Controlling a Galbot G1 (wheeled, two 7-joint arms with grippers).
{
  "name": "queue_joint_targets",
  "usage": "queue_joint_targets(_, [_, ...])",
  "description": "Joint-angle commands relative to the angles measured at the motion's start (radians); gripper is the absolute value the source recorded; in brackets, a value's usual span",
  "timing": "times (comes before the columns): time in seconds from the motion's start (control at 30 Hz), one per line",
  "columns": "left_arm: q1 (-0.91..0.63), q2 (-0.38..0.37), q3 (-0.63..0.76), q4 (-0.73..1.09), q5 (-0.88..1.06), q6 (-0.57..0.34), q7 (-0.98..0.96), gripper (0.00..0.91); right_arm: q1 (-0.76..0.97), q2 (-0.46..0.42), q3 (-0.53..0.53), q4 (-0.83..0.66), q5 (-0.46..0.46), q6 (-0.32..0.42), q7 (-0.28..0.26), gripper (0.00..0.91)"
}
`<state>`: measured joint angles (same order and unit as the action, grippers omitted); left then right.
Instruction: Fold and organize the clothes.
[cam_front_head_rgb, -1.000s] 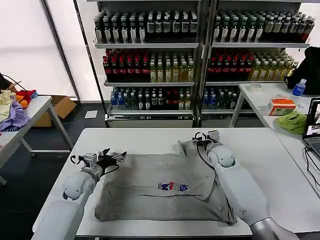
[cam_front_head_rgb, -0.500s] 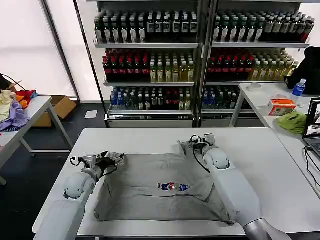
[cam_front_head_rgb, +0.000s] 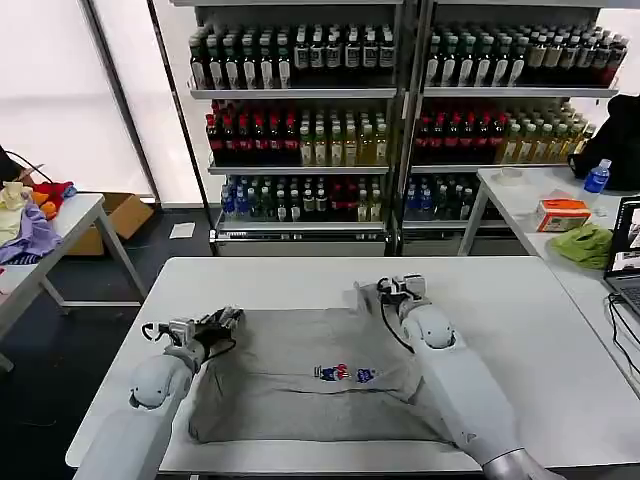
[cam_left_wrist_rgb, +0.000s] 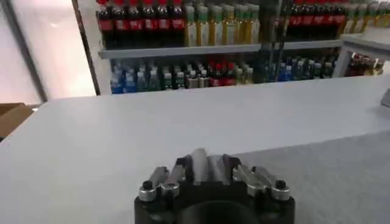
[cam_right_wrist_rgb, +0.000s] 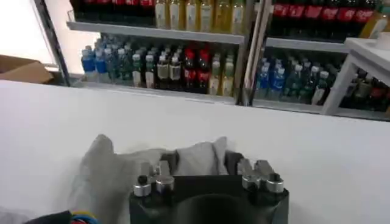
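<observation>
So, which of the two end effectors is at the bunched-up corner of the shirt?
The right end effector: grey shirt fabric is bunched there; the left end effector is at a flat edge.

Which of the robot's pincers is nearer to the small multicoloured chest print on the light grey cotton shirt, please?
Right. The right pincer sits at the far edge of the light grey cotton shirt, past the small multicoloured chest print; the left pincer sits at the shirt's left corner, farther off.

Both arms reach forward, low and level. The left gripper (cam_front_head_rgb: 222, 322) sits at the shirt's far left corner, the right gripper (cam_front_head_rgb: 398, 290) farther ahead, wrist level.
</observation>
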<state>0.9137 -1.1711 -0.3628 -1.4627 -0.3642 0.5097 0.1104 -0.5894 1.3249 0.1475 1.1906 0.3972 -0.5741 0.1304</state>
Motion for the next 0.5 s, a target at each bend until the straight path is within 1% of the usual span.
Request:
queue_joint_targets(0.03, [0.016, -0.004, 0.001, -0.008, 0.005, 0.001, -0.007, 0.000, -0.026, 0.002, 0.003, 0.036, 0.003, -0.003, 0.000, 0.000])
queue_joint_targets(0.27, [0.014, -0.014, 0.002, -0.037, 0.007, -0.053, -0.022, 0.000, -0.048, -0.003, 0.033, 0.078, 0.029, -0.002, 0.012, 0.000])
queue_joint_targets(0.33, [0.016, -0.016, 0.003, -0.056, 0.006, -0.065, -0.027, 0.000, -0.056, -0.003, 0.046, 0.113, 0.035, -0.002, 0.021, 0.000])
queue_joint_targets(0.4, [0.023, -0.018, -0.004, -0.081, 0.004, -0.069, -0.029, 0.000, -0.064, 0.001, 0.065, 0.161, 0.062, -0.004, 0.043, 0.000])
queue_joint_targets(0.5, [0.031, -0.023, -0.022, -0.136, -0.013, -0.079, -0.029, 0.000, -0.073, -0.004, 0.084, 0.233, 0.088, -0.004, 0.056, 0.000])
